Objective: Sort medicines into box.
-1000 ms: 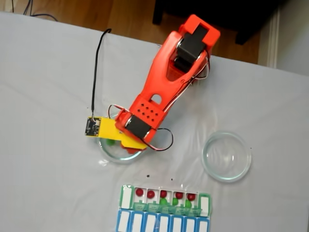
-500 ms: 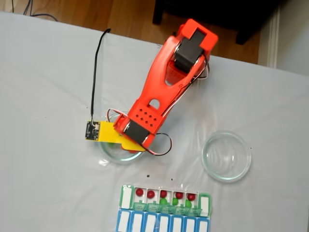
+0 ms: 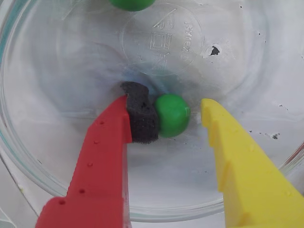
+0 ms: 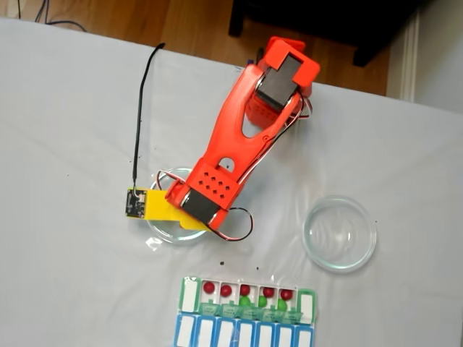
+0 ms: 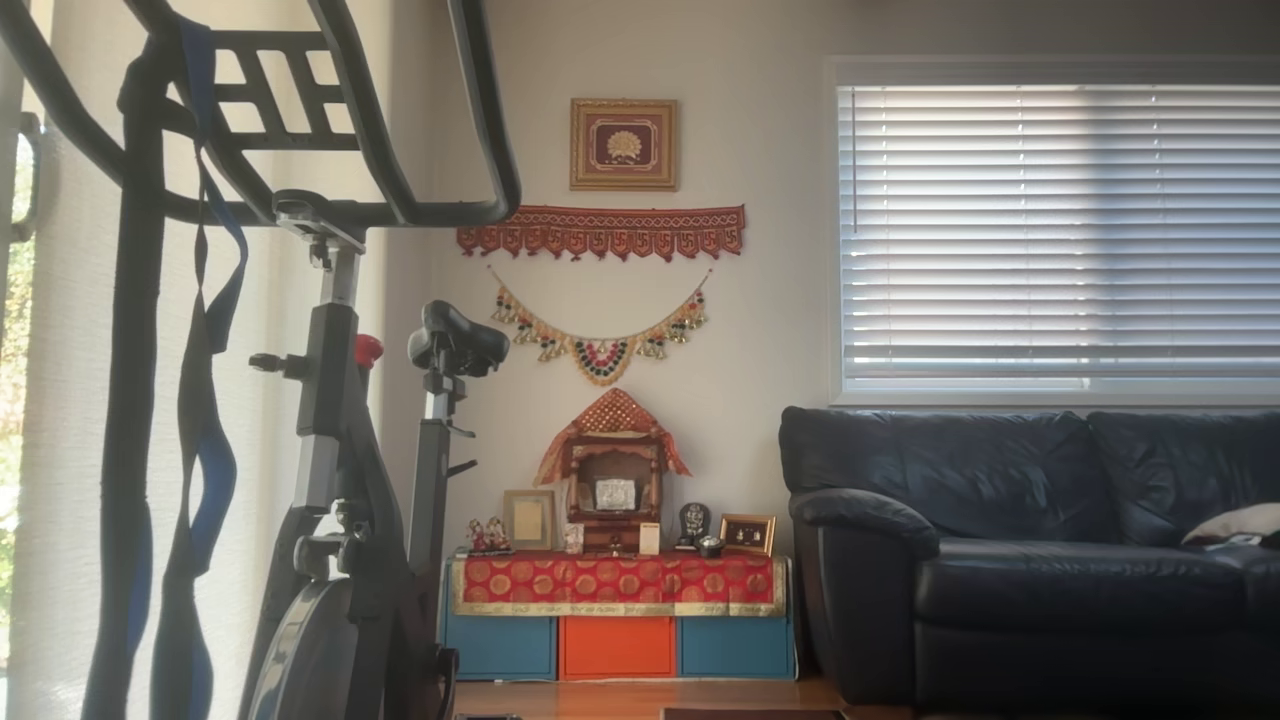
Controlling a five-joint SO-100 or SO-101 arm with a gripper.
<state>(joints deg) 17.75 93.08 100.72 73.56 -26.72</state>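
My gripper (image 3: 164, 111) is wide apart down in the dish (image 3: 28, 156), a green pill (image 3: 172, 115) touching its black pad (image 3: 139, 114), another green pill (image 3: 131, 4) farther back, the box (image 4: 247, 311) well apart.

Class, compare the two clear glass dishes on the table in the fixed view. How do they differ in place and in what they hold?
The left dish lies partly under the arm's gripper; the right dish stands apart, uncovered. The left dish holds green pills, one between the open jaws in the wrist view; the right dish looks empty. Both are round, clear and sit above the pill box.
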